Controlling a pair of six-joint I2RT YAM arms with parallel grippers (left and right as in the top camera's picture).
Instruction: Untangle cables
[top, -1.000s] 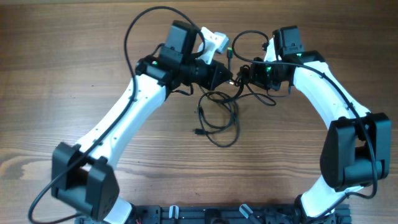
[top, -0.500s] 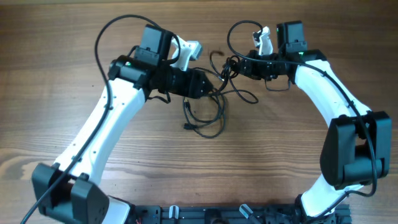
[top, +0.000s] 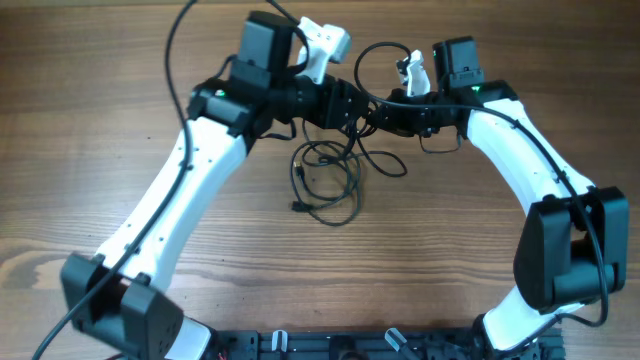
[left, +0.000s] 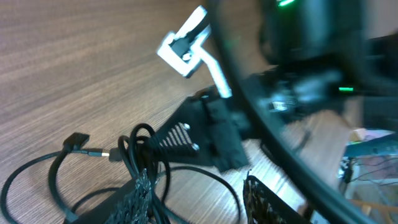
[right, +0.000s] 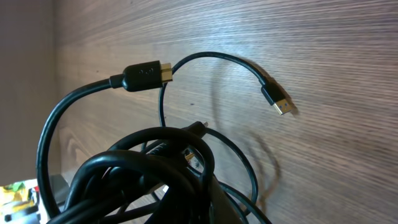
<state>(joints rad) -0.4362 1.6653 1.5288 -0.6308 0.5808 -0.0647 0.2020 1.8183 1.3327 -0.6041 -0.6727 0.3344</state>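
Back in with left gripper (top: 357, 108), jaws parted, beside right gripper (top: 380, 112) clamping cables (right: 124, 180); near worktop's (top: 100, 150) far edge, room nearer.

One left pincer (top: 358, 107), one right pincer (top: 382, 112), perhaps two tangled cables (right: 137, 174).

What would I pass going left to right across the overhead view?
left arm → cables → right arm
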